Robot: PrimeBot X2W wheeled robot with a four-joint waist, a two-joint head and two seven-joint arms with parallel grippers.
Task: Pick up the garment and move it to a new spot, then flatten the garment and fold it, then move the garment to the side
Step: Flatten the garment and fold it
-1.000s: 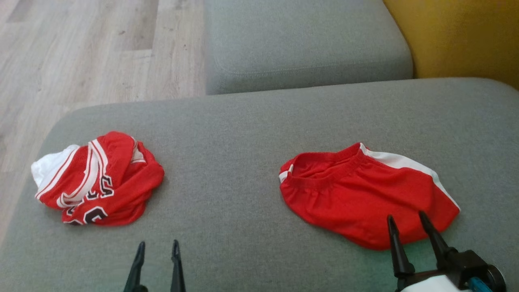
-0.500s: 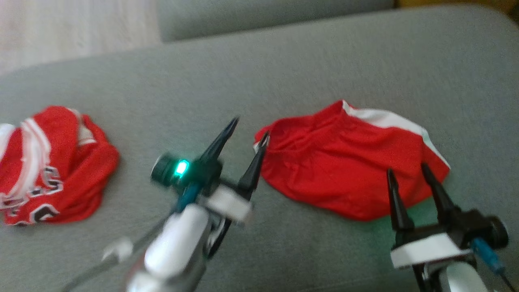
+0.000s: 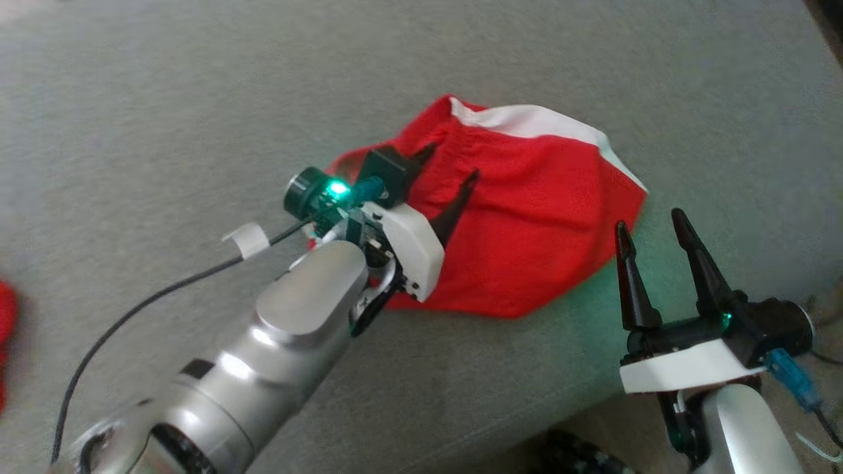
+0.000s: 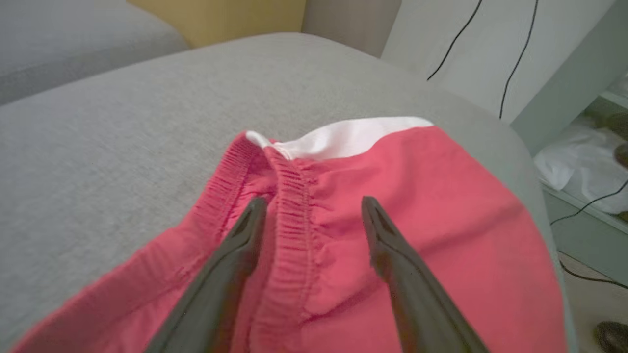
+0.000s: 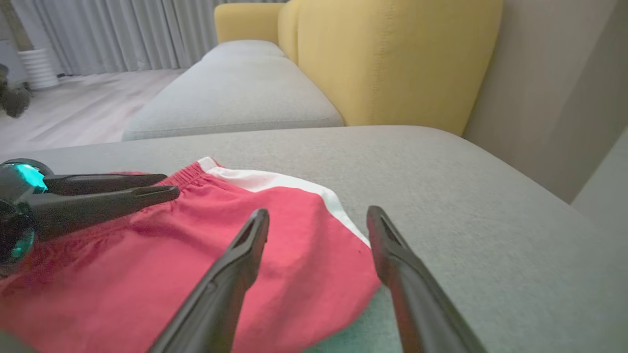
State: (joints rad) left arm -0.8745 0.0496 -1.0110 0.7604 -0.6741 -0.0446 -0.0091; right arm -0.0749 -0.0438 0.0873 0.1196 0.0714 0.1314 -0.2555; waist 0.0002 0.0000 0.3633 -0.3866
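Left wrist view shows the waistband (image 4: pixel 292 220) between my released left gripper's (image 4: pixel 313 200) fingers. My right gripper (image 3: pixel 649 220), released, hovers beside the shorts (image 3: pixel 540 217).

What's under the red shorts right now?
The red shorts lie on the grey cushion. Anything between them is covered by the fabric. Above the waistband is the open left gripper.

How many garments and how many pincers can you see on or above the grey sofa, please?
Garments: 2 (the red shorts; a red sliver at the head view's left edge, apparently another garment)
Pincers: 2 (left pincer over the shorts' waistband, right pincer near their hem, both open)
Total: 4
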